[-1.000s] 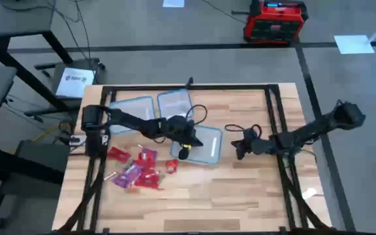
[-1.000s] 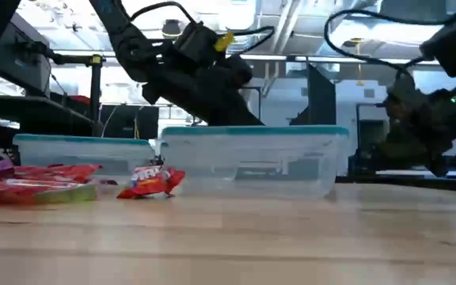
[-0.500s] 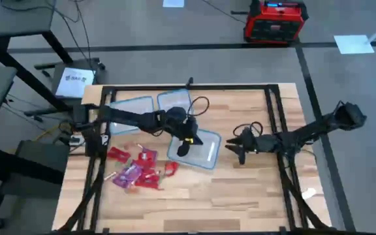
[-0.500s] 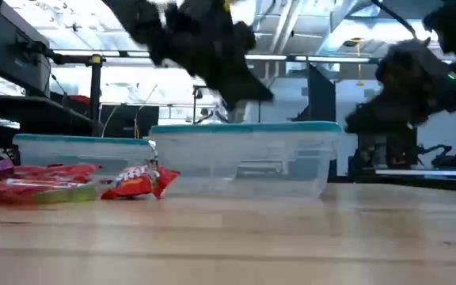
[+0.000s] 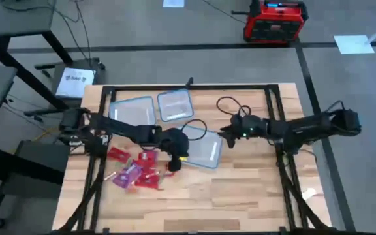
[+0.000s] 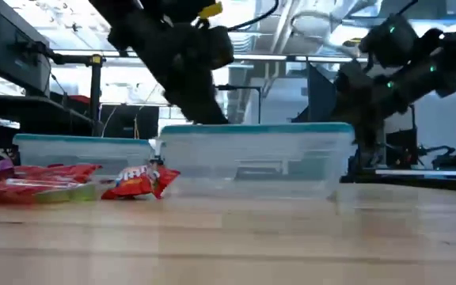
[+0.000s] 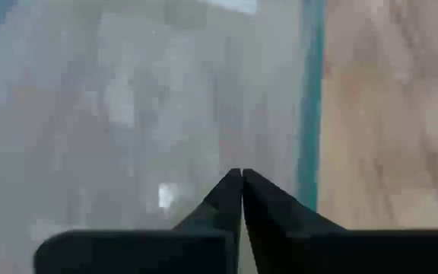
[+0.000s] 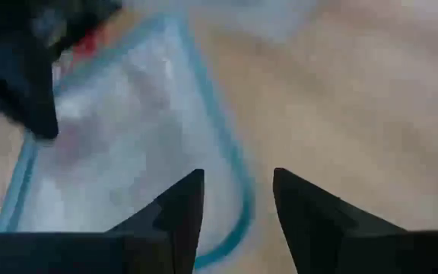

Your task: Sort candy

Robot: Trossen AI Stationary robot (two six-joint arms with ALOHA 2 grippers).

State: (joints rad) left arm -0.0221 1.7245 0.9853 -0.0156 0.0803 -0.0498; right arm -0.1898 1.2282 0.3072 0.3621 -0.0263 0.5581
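The candy (image 5: 136, 171) lies in a loose pile of red and pink wrapped pieces on the wood at the table's left; one red piece (image 6: 137, 181) rests apart beside the nearest clear tub (image 5: 202, 147). My left gripper (image 5: 174, 162) hangs shut over that tub's left edge, just above the lone piece, and nothing shows between its fingers (image 7: 240, 183). My right gripper (image 8: 238, 194) stands open above the table off the same tub's right side (image 8: 226, 152), pointing at it and holding nothing.
Two more clear tubs with bluish rims (image 5: 134, 111) (image 5: 175, 104) stand side by side at the far left of the table. Black frame rails (image 5: 276, 111) run along the table's edges. Bare wood (image 5: 240, 189) lies near the front.
My left gripper has drawn back from over the near tub toward its left edge and the lone red candy, staying shut. My right gripper has swung toward the table's far edge and left, closer to the tub's right side.
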